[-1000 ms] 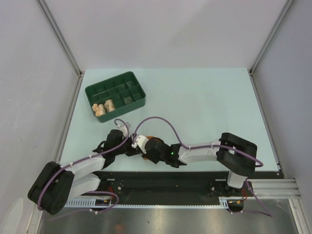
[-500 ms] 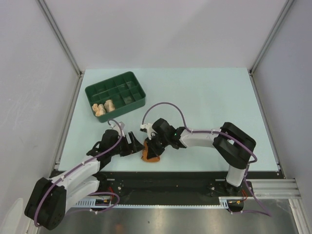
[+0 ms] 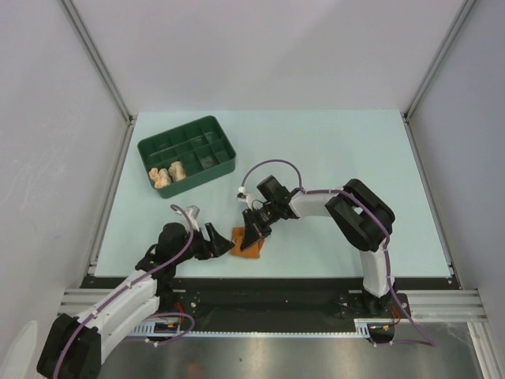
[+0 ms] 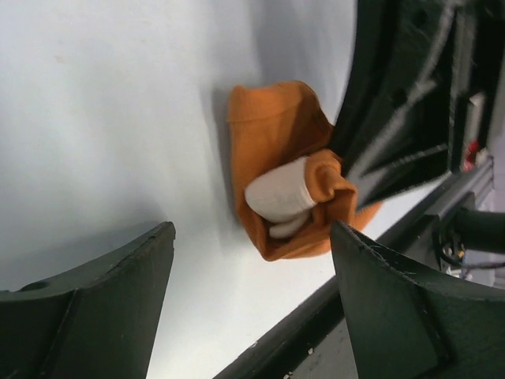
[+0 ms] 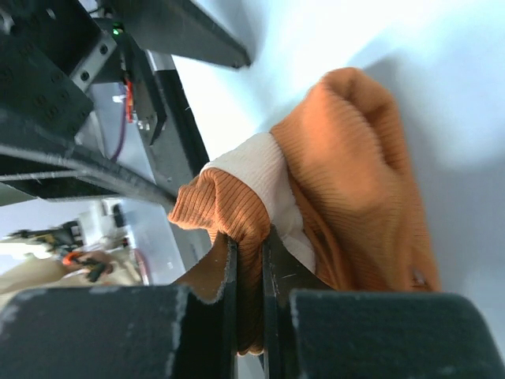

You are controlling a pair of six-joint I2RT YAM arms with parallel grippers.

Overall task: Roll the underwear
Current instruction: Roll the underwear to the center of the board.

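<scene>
**Table holdings: one garment in a grip, two rolled in the tray**

1. Pale mint-green flat tabletop (image 3: 339, 150). It carries everything we list below.
2. White-and-black left arm (image 3: 126, 288) and right arm (image 3: 363, 221). Both reach in from the six o'clock edge and meet near the table's seven o'clock area.
3. Dark green plastic compartment tray (image 3: 207, 175). We place it at ten o'clock on the table, just behind the left arm.
4. Left gripper (image 3: 221, 241) (image 4: 251, 237). Its jaws are spread wide and grip nothing. It sits at nine o'clock of the orange garment, just beside it. In its own wrist view the cloth lies ahead, framed between the two fingers.
5. Right gripper (image 3: 254, 229) (image 5: 248, 237). We see its jaws pinched narrow on a fold of the orange garment, approaching from one o'clock.
6. Rust-orange ribbed cloth garment (image 3: 246, 245) (image 4: 276, 150) (image 5: 355, 174) with cream edging. It lies bunched and partly rolled near the table's six o'clock edge, the cream band curled at the roll's end.
7. Two small pale rolled cloth bundles, one (image 3: 160, 177) beside the other (image 3: 177, 168). They occupy the tray's seven o'clock compartments. We cannot tell peach from cream here.
</scene>
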